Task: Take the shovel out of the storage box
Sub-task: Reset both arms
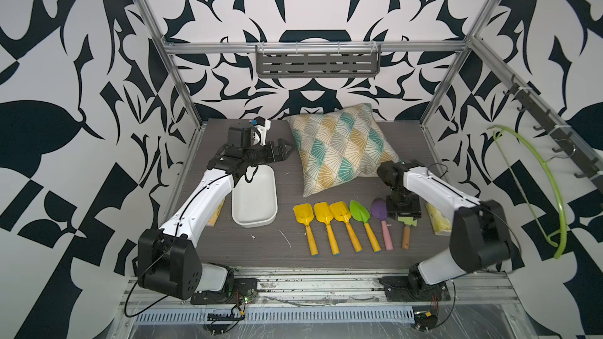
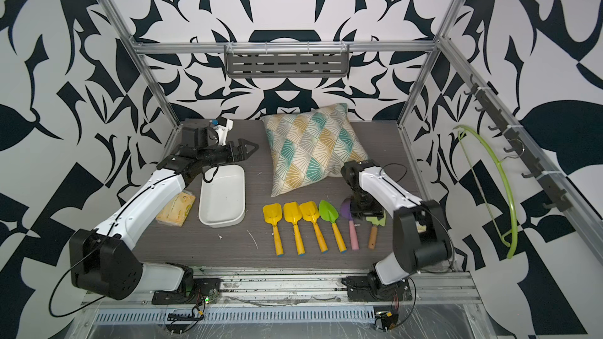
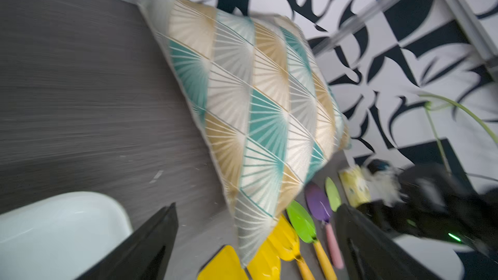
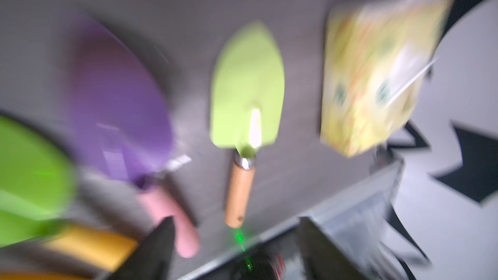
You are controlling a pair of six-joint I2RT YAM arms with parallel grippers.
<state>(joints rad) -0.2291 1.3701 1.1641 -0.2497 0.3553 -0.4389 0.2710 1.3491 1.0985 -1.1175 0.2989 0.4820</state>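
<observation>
- left gripper (image 1: 286,152): jaws spread, empty, just past the far end of the storage box (image 1: 254,223).
- storage box: empty, on the table (image 1: 261,249).
- shovel (image 4: 247,87): lies well right of the storage box; probably light and rigid, best held by its wooden handle.
- right gripper (image 4: 235,220): jaws apart, holding nothing, above the shovel.

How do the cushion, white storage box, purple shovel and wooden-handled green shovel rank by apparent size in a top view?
1. Cushion
2. Storage box
3. Purple shovel
4. Wooden-handled green shovel, likely smallest, though the right arm hides most of its blade.
</observation>
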